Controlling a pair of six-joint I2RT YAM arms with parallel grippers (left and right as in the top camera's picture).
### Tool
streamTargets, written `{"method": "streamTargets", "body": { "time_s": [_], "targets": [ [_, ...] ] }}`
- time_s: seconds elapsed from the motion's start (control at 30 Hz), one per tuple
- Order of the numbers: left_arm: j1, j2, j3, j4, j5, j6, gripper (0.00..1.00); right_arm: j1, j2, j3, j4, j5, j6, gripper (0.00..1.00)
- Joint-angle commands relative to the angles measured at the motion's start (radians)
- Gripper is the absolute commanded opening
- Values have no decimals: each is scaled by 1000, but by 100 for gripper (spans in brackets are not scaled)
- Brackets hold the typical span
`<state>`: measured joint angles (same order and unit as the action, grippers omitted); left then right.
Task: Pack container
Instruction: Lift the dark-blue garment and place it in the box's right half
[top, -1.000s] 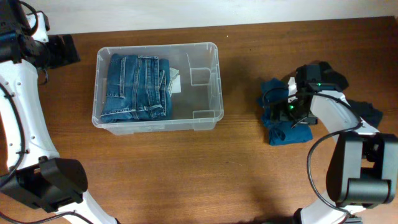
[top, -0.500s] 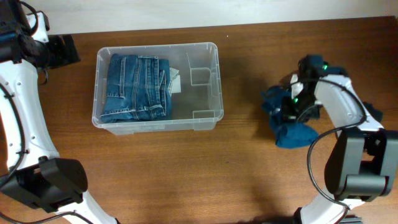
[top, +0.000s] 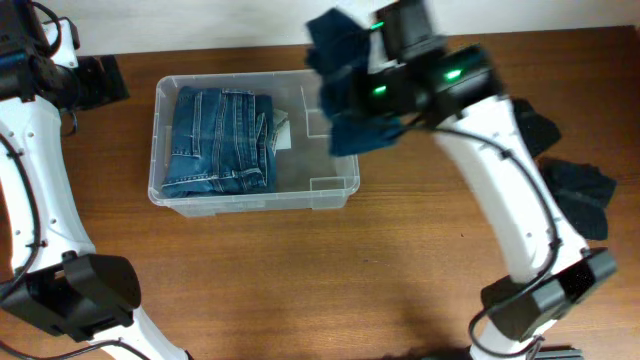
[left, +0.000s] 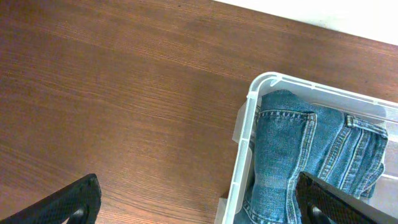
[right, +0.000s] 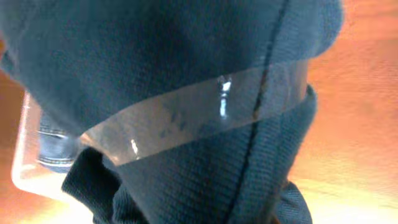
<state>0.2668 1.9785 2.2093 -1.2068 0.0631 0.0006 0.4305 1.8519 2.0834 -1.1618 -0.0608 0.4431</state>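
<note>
Over the right end of the large clear plastic container (top: 200, 203), the right fingers (top: 378, 100) gripped a dark blue knitted garment (top: 340, 120), not yet lowered. 1 folded pair of blue jeans (top: 220, 140) already lay inside at left; more dark clothing (top: 585, 195) lay on the wooden surface (top: 300, 280). The left fingers (left: 74, 199) stood open, empty.

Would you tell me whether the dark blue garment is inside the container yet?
Not yet: the dark blue garment hangs from the right gripper above the right end of the container.
</note>
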Motion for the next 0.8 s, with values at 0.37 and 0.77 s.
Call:
{"method": "streamTargets", "body": {
  "time_s": [0.37, 0.77],
  "targets": [
    [5, 4, -3, -9, -3, 15, 99, 229, 222, 27, 93, 366, 375, 4],
    [5, 4, -3, -10, -3, 15, 99, 229, 247, 27, 93, 356, 316, 85]
  ]
}}
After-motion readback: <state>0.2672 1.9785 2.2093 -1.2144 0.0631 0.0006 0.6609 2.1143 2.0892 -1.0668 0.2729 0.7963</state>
